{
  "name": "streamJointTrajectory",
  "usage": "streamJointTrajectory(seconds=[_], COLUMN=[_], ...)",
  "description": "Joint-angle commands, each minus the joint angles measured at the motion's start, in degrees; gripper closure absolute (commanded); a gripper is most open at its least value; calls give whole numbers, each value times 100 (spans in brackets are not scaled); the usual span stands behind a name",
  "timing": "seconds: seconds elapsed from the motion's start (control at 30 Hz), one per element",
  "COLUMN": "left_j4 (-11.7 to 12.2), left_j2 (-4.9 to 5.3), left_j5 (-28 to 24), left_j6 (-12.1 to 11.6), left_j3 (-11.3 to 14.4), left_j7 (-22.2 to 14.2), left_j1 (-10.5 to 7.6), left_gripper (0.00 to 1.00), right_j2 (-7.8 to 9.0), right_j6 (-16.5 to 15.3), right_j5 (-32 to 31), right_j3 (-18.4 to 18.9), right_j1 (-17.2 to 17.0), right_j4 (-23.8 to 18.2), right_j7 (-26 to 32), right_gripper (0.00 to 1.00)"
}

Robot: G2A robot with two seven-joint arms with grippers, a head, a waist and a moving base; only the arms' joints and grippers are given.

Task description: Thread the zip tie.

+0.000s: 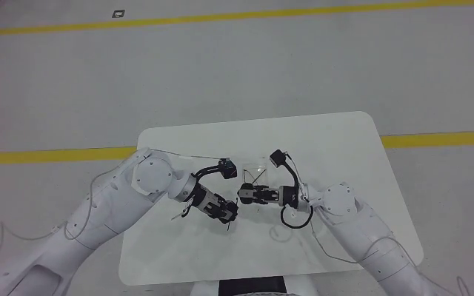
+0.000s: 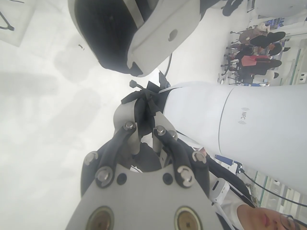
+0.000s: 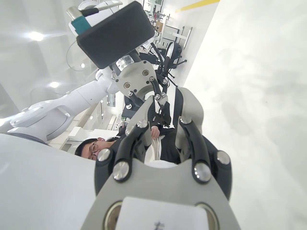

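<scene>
1. Left arm: enters over the near left edge of the worktop (image 1: 355,148), elbow bent, forearm angled in towards the centre.
2. Right arm: enters over the near right corner, wrist turned inward so the two claws point at each other.
3. Left claw (image 2: 144,107): clenched, with the black zip tie (image 2: 133,84) pinched at its tips. The tie's head and a short length of strap stick out past the fingers.
4. Right claw (image 3: 167,94): released, fingers (image 3: 189,106) spread apart. Seen from the right wrist, the left claw's tips and the tie sit in the gap between them. Seen from the left wrist, one black-padded finger looms just beyond the tie's head and blocks the worktop behind it.
5. Worktop: white, with rounded corners. The claws meet over its middle.
6. Tray (image 2: 24,29): shallow and translucent, resting on the worktop just beyond the claws. It holds loose black ties (image 2: 7,26).
7. Floor (image 1: 74,89): pale grey, past the far edge, crossed by yellow stripes (image 1: 222,16).
</scene>
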Motion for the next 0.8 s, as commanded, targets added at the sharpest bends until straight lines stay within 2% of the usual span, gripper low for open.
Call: streamJointTrajectory(seconds=[0.0, 0.1, 0.77], left_j4=[0, 0, 0], left_j2=[0, 0, 0], left_j5=[0, 0, 0], left_j6=[0, 0, 0], left_j3=[0, 0, 0], left_j7=[0, 0, 0], left_j1=[0, 0, 0], left_gripper=[100, 100, 100], right_j2=[4, 11, 47], right_j6=[0, 0, 0], right_j5=[-17, -80, -255], right_j3=[-9, -29, -99], right_j1=[-2, 4, -23], right_j4=[-14, -35, -205], right_j7=[11, 20, 5], right_gripper=[82, 85, 84])
